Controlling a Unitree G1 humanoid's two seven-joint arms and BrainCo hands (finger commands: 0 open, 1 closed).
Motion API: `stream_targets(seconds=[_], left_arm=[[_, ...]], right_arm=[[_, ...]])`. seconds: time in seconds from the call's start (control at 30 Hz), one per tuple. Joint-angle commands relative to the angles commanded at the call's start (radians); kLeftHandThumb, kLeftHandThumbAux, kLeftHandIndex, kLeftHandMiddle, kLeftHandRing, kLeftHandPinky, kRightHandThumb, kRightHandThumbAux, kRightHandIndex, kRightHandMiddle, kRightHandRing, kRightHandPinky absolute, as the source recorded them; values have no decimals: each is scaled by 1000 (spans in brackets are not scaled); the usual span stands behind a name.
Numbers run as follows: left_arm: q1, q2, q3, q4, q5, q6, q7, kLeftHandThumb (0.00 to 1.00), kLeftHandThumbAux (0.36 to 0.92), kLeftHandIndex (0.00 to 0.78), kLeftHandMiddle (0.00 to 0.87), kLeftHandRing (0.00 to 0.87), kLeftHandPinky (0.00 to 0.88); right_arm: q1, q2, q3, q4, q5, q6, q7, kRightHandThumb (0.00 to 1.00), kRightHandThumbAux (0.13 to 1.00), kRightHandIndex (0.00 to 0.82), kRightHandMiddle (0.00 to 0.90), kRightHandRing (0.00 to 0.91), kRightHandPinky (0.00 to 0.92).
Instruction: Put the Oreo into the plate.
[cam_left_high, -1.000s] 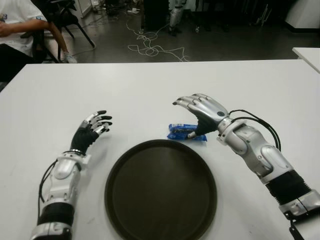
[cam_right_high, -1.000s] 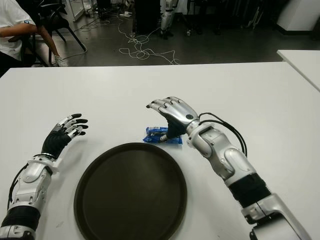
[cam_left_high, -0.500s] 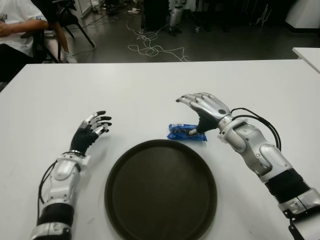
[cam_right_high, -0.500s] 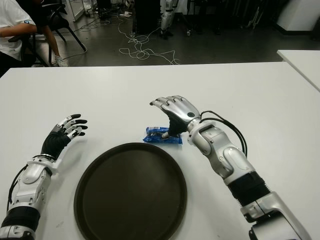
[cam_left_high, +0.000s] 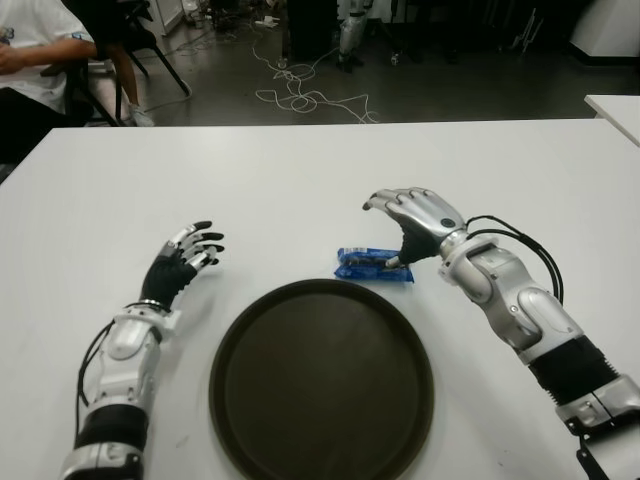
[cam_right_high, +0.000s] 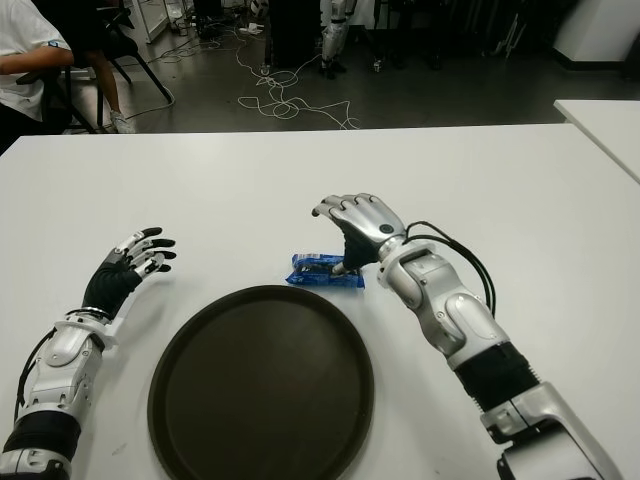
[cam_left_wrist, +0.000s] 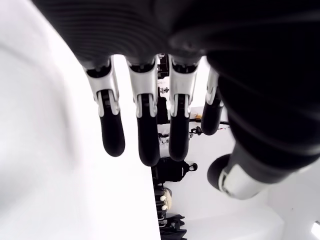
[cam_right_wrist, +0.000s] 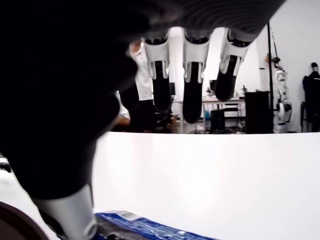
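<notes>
A blue Oreo packet (cam_left_high: 372, 264) lies flat on the white table (cam_left_high: 300, 180), just beyond the far rim of the dark round plate (cam_left_high: 322, 385). My right hand (cam_left_high: 392, 232) hovers over the packet's right end, fingers arched and spread above it, thumb tip down beside that end. In the right wrist view the packet (cam_right_wrist: 150, 229) shows under the palm with the three fingers (cam_right_wrist: 192, 95) well above it and nothing grasped. My left hand (cam_left_high: 188, 252) is open, left of the plate, holding nothing.
A seated person (cam_left_high: 30, 60) is beyond the table's far left corner. Cables (cam_left_high: 300, 100) lie on the floor behind the table. Another white table's corner (cam_left_high: 615, 108) shows at the far right.
My right hand has drawn a little to the right, its fingertips pulling back over the packet's right end. The packet, plate and left hand have not moved.
</notes>
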Motion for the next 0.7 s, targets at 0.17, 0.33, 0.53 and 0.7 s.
stream_targets(seconds=[0.17,0.33,0.53,0.7], left_arm=[[-8,4,-1,23,6,-13,3,71,661,182,294,299,328],[-9,6,-6,32,18,-39,7,61,657,186,294,298,320],[-10,1,-3,34,18,-49,10,85,666,180,297,303,332],[-11,0,-5,33,20,-46,16,94,678,174,293,304,333]], right_arm=[[-4,-3,4,8,4,-3,12,0,833,296,330,316,282],[-7,-5,10,14,3,-5,34,0,819,295,328,314,273],[-9,-7,14,18,18,-10,75,0,794,280,311,296,245],[-6,-3,13,15,28,-10,97,0,771,272,293,277,231]])
